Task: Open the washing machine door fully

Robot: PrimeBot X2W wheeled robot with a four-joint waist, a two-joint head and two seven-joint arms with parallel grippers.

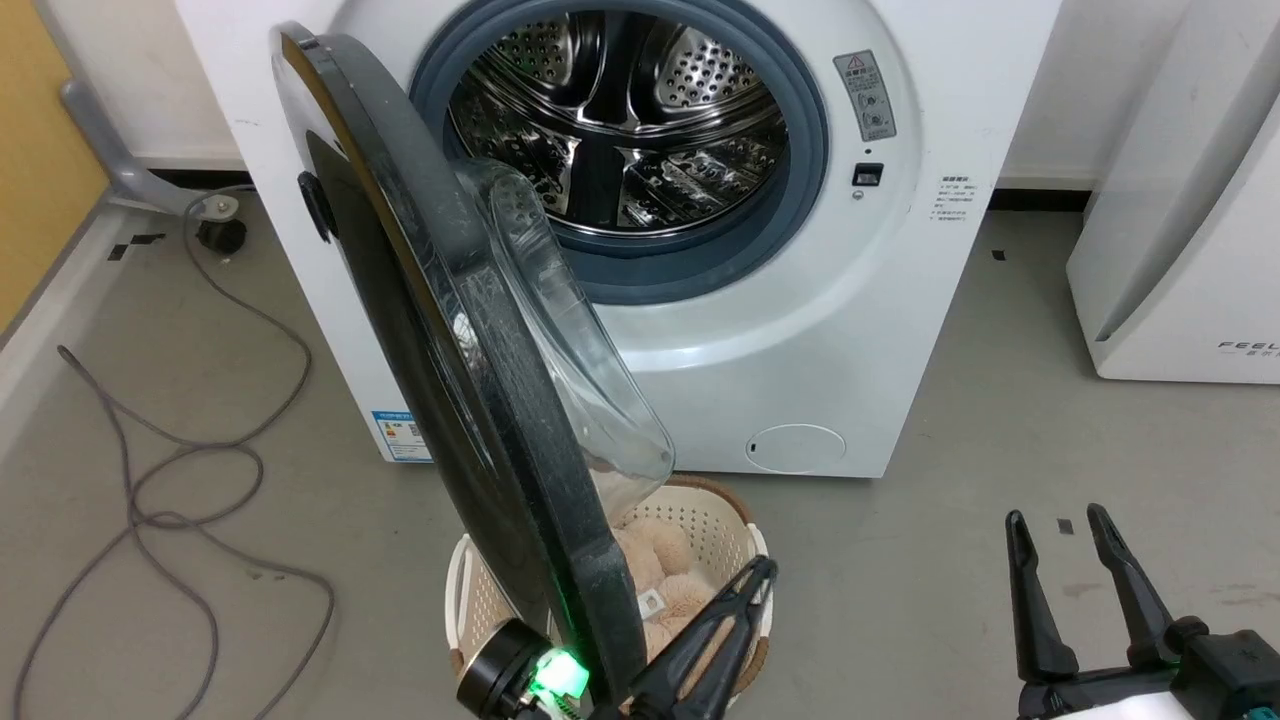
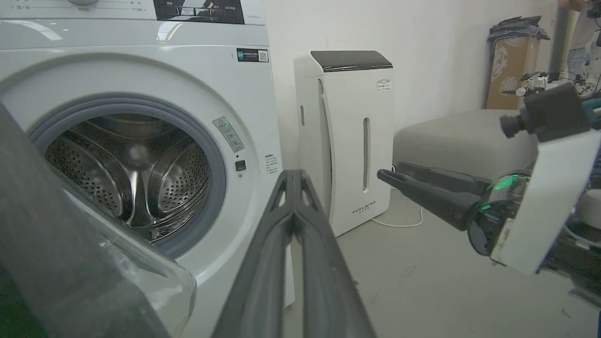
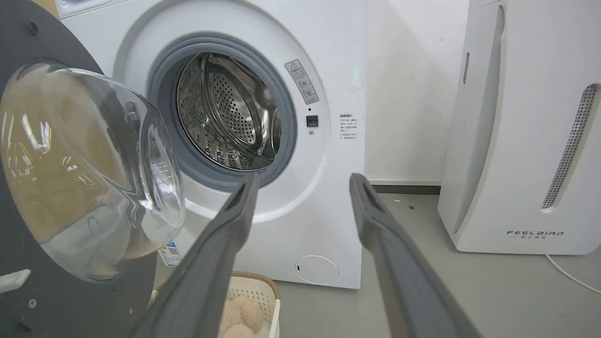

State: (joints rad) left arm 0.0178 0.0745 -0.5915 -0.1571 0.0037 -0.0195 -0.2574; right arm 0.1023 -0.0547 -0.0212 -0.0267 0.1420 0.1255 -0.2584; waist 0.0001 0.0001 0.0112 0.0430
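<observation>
The white washing machine [image 1: 800, 330] stands with its steel drum [image 1: 620, 120] exposed. Its glossy black door [image 1: 420, 330] is swung out on the left hinge, edge-on to the head view, and its glass bowl [image 1: 560, 330] faces right. My left gripper [image 1: 762, 572] is shut with nothing between its fingers, low beside the inner face of the door's bottom rim. In the left wrist view the door [image 2: 42, 244] is close on the left of my shut left gripper [image 2: 293, 176]. My right gripper [image 1: 1055, 518] is open over the floor, apart from the door [image 3: 19, 47].
A white slotted basket [image 1: 700, 510] of tan plush things sits on the floor under the door. A white FEELBIRD appliance [image 1: 1180, 250] stands to the right. Grey cables [image 1: 150, 480] loop across the floor on the left. A grey cushion [image 2: 460, 136] lies beyond the appliance.
</observation>
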